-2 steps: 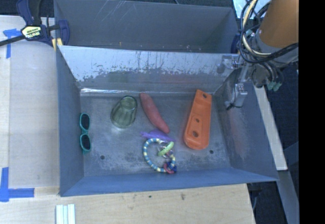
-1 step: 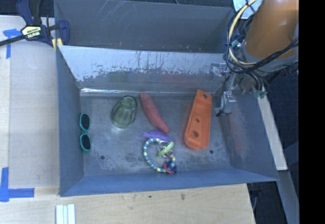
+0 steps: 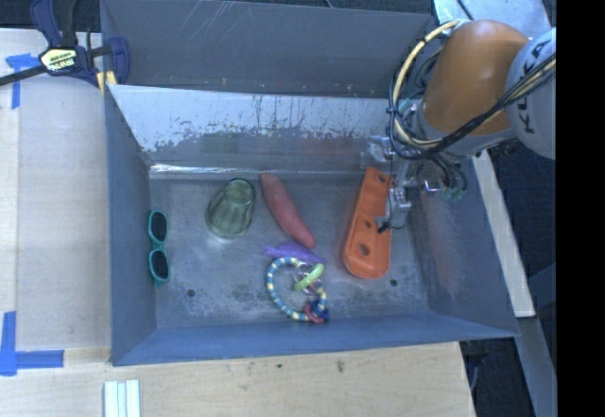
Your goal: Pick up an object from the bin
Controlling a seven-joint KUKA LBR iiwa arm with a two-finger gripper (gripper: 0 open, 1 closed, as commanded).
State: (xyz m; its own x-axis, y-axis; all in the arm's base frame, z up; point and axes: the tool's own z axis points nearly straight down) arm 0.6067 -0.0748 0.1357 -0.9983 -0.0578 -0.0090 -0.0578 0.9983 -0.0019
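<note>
My end effector [image 3: 397,205] sits against the upper right edge of a long orange plastic piece [image 3: 365,235] and hides part of its top end. I cannot tell whether it is open or closed. To its left lie a reddish tapered object [image 3: 286,210] and a translucent green cup [image 3: 232,207]. Lower left is a beaded ring toy [image 3: 298,288], its details hard to make out.

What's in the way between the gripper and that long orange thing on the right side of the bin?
Nothing visible. The gripper is right over the upper end of the long orange thing. The reddish tapered piece and the beaded ring lie apart from it, toward the bin's middle.
</note>
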